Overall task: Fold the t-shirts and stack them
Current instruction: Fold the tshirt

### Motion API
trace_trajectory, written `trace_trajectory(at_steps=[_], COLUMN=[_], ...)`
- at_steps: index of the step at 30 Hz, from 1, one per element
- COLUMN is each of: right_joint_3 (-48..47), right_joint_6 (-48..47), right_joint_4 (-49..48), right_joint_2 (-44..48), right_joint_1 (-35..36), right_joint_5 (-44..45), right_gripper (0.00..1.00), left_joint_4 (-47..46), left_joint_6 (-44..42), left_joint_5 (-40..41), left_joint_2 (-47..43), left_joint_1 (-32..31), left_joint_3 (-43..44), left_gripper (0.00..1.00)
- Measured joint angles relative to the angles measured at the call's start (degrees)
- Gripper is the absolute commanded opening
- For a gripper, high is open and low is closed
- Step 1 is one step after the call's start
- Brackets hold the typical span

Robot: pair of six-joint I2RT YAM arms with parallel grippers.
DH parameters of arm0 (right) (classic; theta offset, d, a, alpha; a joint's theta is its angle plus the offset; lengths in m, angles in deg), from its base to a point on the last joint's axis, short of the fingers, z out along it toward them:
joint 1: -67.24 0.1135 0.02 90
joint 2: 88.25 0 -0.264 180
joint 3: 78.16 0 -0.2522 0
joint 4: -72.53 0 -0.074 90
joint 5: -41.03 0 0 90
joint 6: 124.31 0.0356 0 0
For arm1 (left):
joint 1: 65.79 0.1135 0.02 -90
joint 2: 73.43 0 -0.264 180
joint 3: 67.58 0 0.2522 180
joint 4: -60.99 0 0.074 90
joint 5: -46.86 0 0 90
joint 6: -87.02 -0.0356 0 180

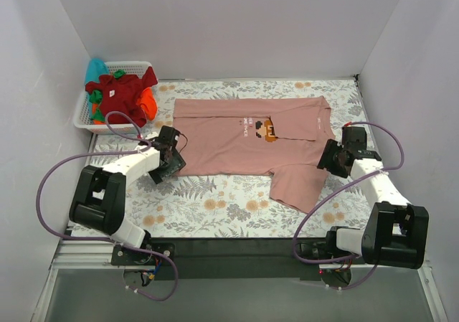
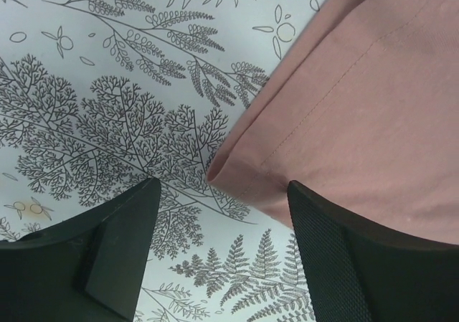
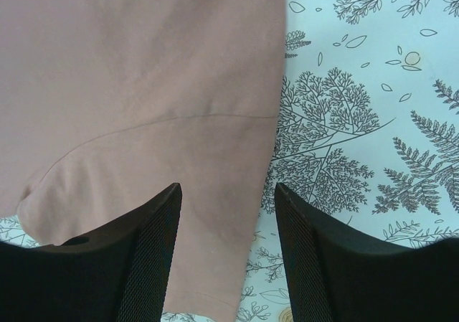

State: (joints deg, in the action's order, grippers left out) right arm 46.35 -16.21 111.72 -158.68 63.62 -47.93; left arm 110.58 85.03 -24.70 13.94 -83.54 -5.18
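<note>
The dusty-pink cotton t-shirt [image 1: 229, 150] is lying partly folded on the floral tablecloth [image 1: 215, 207]. The left gripper [image 2: 222, 189] is hovering, parted and empty, with the hem corner between its fingers, presumably for a fold pinch. The right gripper [image 3: 228, 189] is likewise straddling the shirt's side edge, holding nothing.

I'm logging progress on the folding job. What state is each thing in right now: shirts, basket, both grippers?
pink t-shirt: partly folded on the table cloth, print up, one sleeve sticking out.
other t-shirts: crumpled in a heap.
basket: upright, holding that heap.
left gripper: open, straddling the pink t-shirt's hem corner.
right gripper: open, over an edge of the pink t-shirt.
</note>
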Motion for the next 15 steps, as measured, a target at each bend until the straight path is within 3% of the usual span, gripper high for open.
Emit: trace_trajectory(at_steps=[4,6,7,10,14,15], right_joint_3=[0.0,0.07,0.17,0.35,0.39,0.39], right_joint_6=[0.0,0.02,0.02,0.07,0.17,0.2], right_joint_4=[-0.11,-0.2,-0.28,-0.26,-0.28,-0.28], right_joint_2=[-0.24,-0.24,-0.24,-0.46,-1.2,-1.53], right_joint_1=[0.0,0.0,0.0,0.0,-0.22,-0.5], right_joint_5=[0.79,1.27,1.57,2.34,3.54,3.5], right_gripper=[0.61,0.61,0.61,0.61,0.6,0.6], left_joint_4=[-0.76,-0.92,-1.09,-1.73,-2.25,-2.27], left_joint_6=[0.57,0.72,0.87,1.2,1.05,1.01], left_joint_5=[0.28,0.72,0.74,1.09,1.75,1.9], left_joint_2=[1.53,1.99,1.99,1.97,1.22,0.9], left_joint_1=[0.0,0.0,0.0,0.0,-0.11,-0.13], left_joint_3=[0.37,0.44,0.44,0.22,-0.48,-0.66], left_gripper=[0.59,0.48,0.34,0.17,0.0,0.0])
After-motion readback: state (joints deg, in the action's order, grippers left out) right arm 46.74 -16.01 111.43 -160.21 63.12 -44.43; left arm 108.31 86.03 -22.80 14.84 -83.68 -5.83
